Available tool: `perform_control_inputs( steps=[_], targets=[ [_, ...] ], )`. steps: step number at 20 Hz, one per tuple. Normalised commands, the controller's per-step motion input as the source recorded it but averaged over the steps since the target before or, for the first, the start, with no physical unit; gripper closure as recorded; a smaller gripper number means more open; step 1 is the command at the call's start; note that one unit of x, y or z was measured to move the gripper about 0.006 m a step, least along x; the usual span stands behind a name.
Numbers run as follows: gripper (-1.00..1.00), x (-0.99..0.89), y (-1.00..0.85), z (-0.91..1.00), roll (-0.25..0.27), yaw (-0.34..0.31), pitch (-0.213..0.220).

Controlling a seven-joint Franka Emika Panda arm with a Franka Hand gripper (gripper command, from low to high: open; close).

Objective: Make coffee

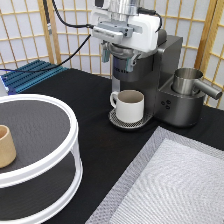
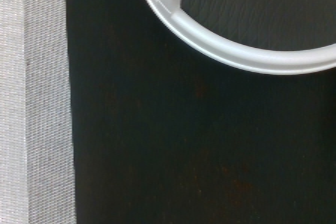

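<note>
Hovering over the top of the coffee machine (image 1: 150, 75), your gripper (image 1: 118, 50) is sitting right above the brew head, directly over the cream-white mug (image 1: 129, 105) that is already standing on the machine's round drip tray (image 1: 116, 120). Whether the gripper is carrying anything is something you cannot tell from the exterior view, though its fingers show parted below the hand's white body. The coffee pod is not showing anywhere in either view, so you cannot say whether it is in the machine or held. Beside the machine, toward the exterior view's right, a steel milk jug (image 1: 189, 80) is resting on its base. Well away from the machine, the tan cup (image 1: 5, 146) is sitting on the white two-tier round shelf (image 1: 70, 152), whose rim (image 2: 240, 52) the wrist view is catching. As a judgement, working well here means you are keeping the hand centred over the brew head and pressing straight down, without nudging the mug
</note>
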Motion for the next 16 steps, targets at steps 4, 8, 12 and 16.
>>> perform_control_inputs(
  steps=[4,8,12,16],
  targets=[
    [-1.0,-0.02,-0.19,0.91,0.001,0.043,-0.048],
    [-1.0,-0.03,-0.18,1.0,0.0,0.002,-0.058],
    [-1.0,0.0,-0.16,1.0,0.007,0.007,-0.065],
    [-1.0,-0.11,0.04,0.76,-0.002,0.127,-0.088]
  ],
)
